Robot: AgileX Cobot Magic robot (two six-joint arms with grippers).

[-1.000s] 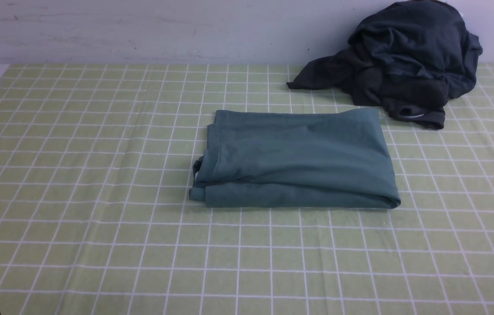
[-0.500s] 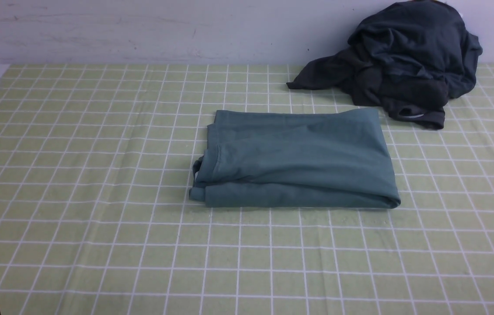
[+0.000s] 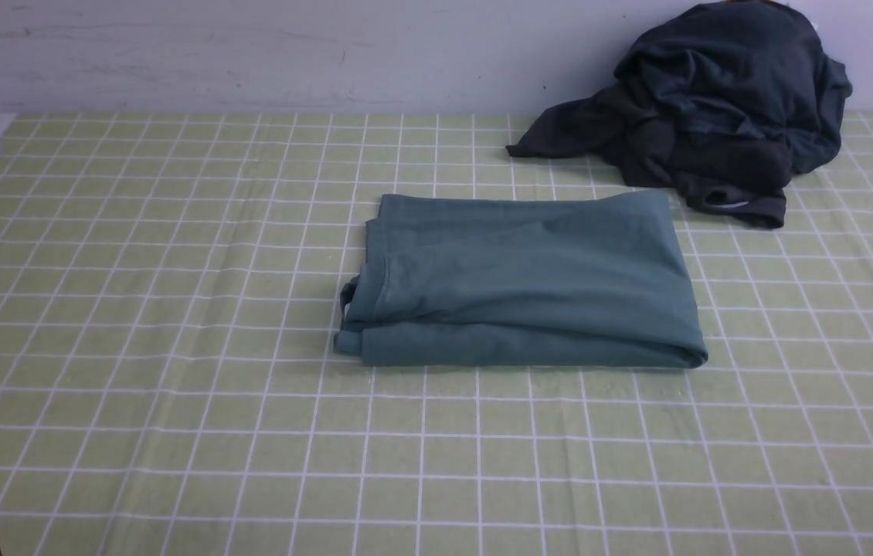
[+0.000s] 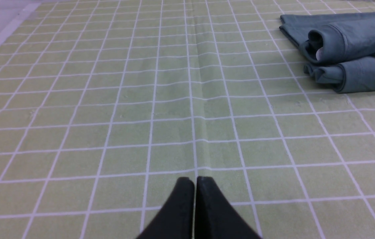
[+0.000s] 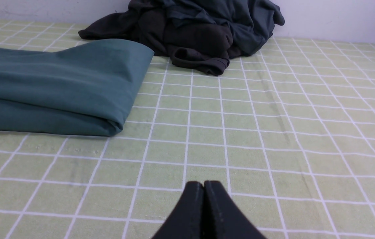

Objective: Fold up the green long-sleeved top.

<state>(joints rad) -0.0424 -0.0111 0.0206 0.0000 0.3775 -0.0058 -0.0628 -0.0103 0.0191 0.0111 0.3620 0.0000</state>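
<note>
Pale wall behind; green surface ruled with light grid lines. Green long-sleeved top lies near the middle of the surface, folded into a wide, low bundle, layers uneven, right edge smooth, left end showing loose folds. Dark garments heaped beyond it, to the right, against the wall. Left hand: fingertips pressed together, nothing pinched. Right hand: likewise pressed together, nothing between the tips. Both well apart from the top.
</note>
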